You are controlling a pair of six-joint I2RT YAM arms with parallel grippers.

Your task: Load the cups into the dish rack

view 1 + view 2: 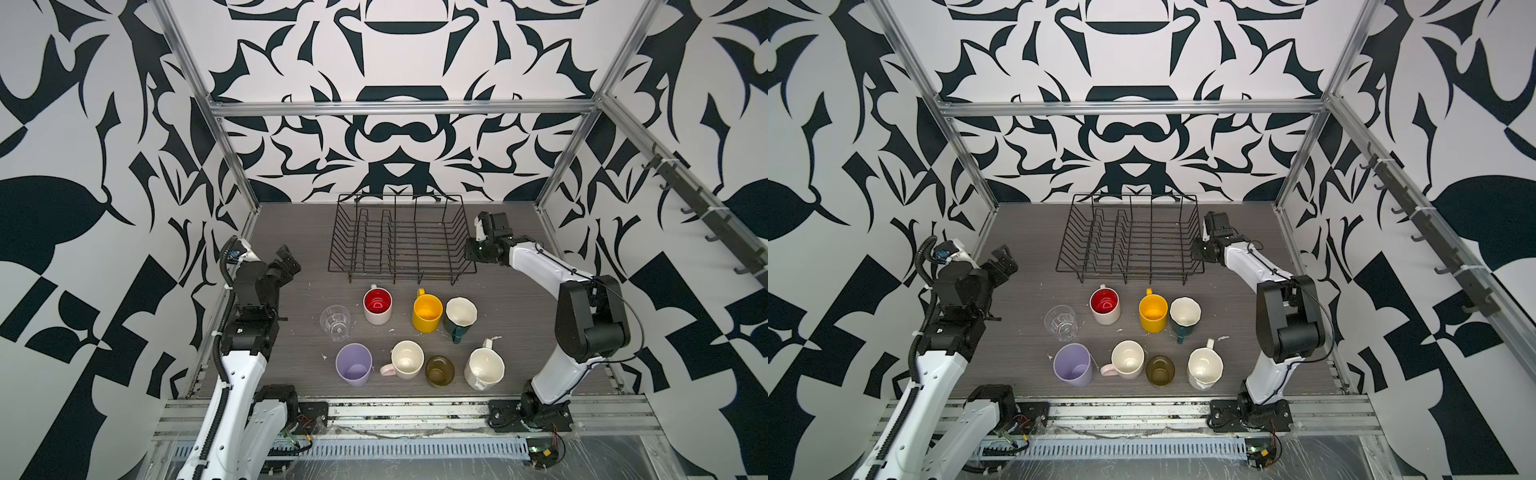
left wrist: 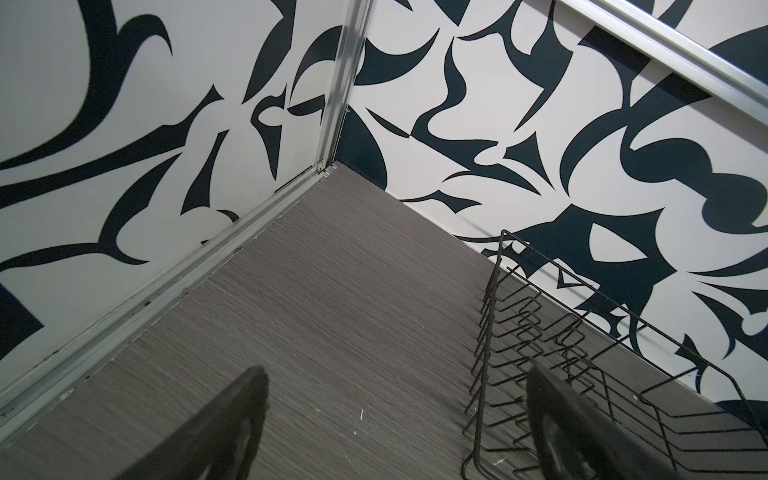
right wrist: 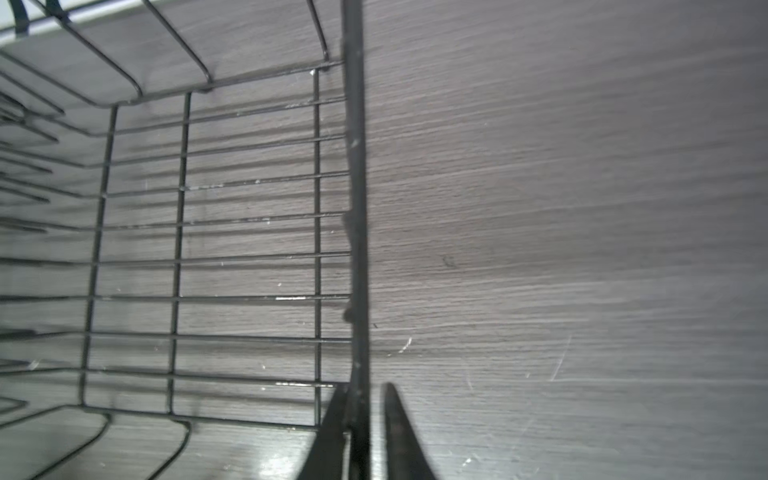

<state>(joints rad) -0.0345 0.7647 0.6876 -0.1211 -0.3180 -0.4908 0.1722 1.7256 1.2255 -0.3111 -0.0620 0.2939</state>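
While left pincer (image 1: 288,258) gapes, right pincer (image 3: 365,387) (barely parted) straddles the dish rack (image 1: 415,245) rim.

In both top views the left arm (image 1: 239,374) and right arm (image 1: 536,257) have glossy white shells between matte black joint housings. A ribbed black conduit (image 1: 226,291), cinched with white zip ties (image 1: 215,333), lines the left arm's 9 o'clock side. A thin black cable (image 1: 637,320) loops off the right arm's elbow toward 3 o'clock. The left gripper (image 2: 397,370) and right gripper (image 3: 366,385) have black tapered fingers.
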